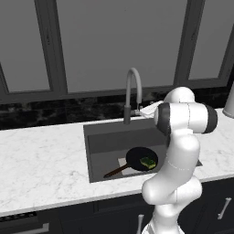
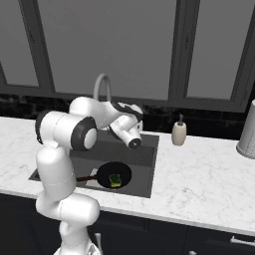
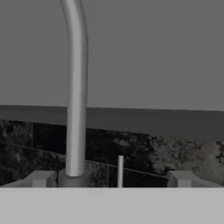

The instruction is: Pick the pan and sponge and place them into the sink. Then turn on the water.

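Black and round, the pan [image 1: 141, 158] is lying in the sink [image 1: 109, 137] with the sponge [image 1: 147, 162] sitting inside it. The hand [image 3: 111, 179], fingers [image 3: 41, 178] spread wide and holding nothing, is pointing at the faucet [image 3: 75, 92] base behind the basin.

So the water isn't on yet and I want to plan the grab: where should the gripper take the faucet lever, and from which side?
Grip the thin upright lever beside the faucet base, coming straight from the front with a finger on either side; it is slim, and the open gripper already faces it.
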Robot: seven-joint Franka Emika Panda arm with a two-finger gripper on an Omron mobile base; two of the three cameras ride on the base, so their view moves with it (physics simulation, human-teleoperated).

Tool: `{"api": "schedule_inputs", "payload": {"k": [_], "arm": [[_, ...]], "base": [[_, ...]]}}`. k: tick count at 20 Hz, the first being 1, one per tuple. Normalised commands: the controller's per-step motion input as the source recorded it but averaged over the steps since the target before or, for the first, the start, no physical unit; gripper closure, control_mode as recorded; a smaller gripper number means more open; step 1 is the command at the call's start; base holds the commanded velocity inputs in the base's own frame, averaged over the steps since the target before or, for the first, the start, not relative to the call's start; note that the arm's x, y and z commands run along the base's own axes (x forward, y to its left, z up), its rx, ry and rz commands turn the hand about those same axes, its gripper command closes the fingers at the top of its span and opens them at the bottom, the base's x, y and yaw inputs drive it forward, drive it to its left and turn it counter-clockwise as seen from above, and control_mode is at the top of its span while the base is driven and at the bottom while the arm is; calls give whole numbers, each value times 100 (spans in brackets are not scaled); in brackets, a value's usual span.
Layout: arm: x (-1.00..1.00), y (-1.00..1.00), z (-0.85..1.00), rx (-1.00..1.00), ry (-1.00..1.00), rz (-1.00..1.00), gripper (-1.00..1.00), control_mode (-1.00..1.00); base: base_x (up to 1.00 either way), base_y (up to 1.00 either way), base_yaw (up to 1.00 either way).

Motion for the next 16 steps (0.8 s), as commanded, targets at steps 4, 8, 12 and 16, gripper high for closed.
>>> {"api": "schedule_inputs", "payload": {"k": [4,8,12,16], "arm": [[24,5,-17,0,0,0,-100,-100],[23,0,-22,0,0,0,-100,-100],[26,0,-16,0,0,0,-100,-100],[35,0,-5,0,0,0,-100,-100]], "base": [[0,0,0],[0,0,0],[0,0,0],[0,0,0]]}}
